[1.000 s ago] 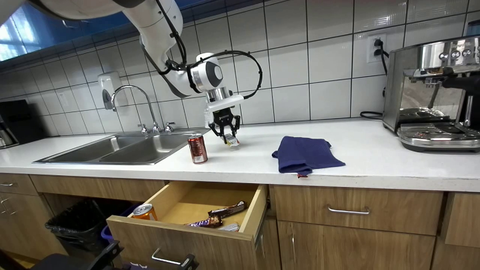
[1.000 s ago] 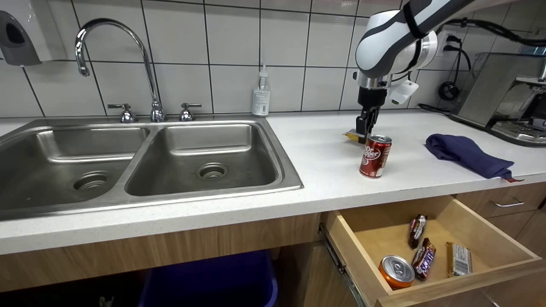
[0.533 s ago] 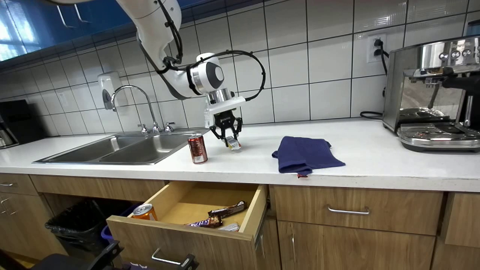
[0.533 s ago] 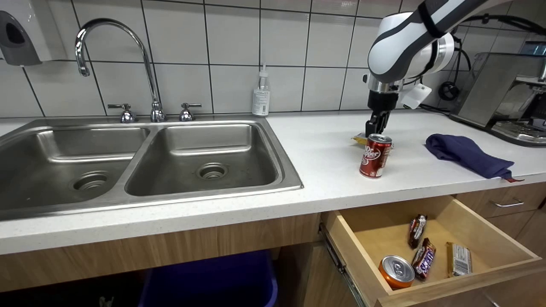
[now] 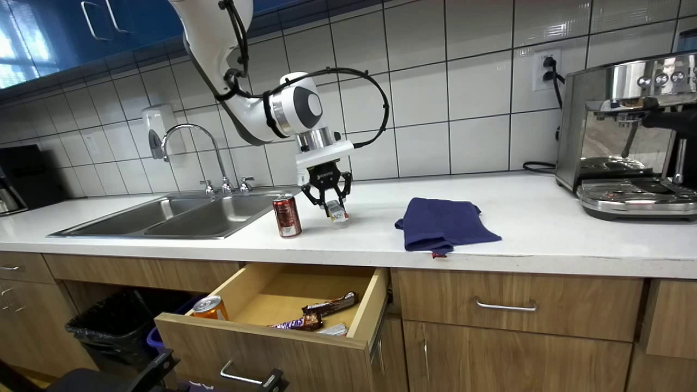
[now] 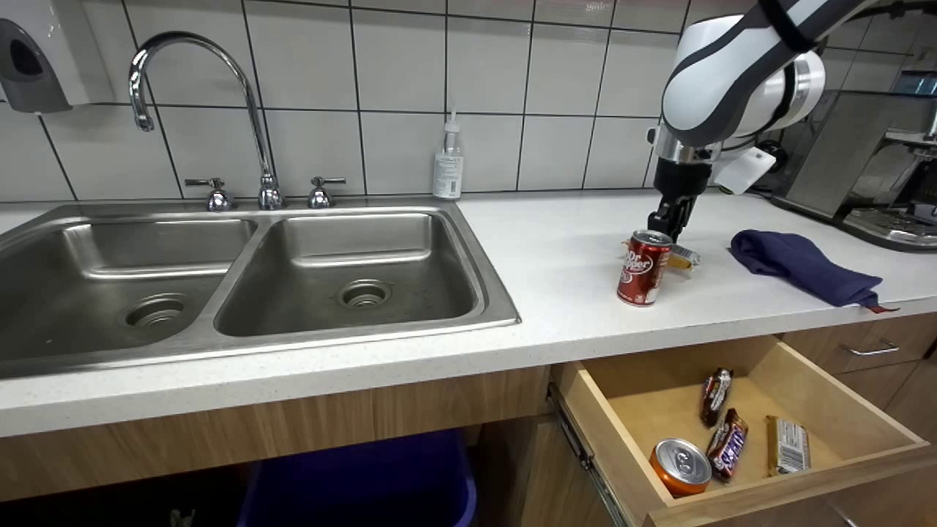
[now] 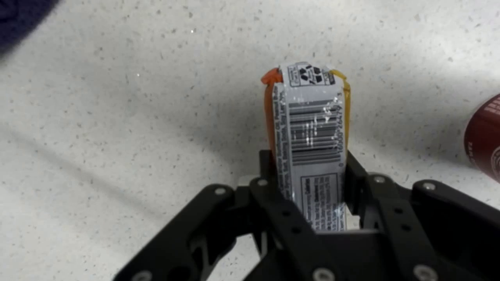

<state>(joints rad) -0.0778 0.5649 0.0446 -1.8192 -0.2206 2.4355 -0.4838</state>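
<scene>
Carefully now: we have the pincer [image 5: 333, 204] clamped on a wrapped bar [image 5: 337, 211].
In an exterior view, the bar hangs mid-frame, just above the tabletop [image 5: 533, 228]. In an exterior view, right of centre, the red can [image 6: 644, 268] partly hiding it reads "Dr Pepper"; we should give that room. In the wrist view, centre, we see a barcode [image 7: 315, 132] and tiny ingredient print [image 7: 280, 132]; we should press the long sides squarely, never crushing.

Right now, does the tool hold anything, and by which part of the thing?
The tool grips a wrapped bar by its two long sides, near the barcode; the barcode end sticks out.
</scene>
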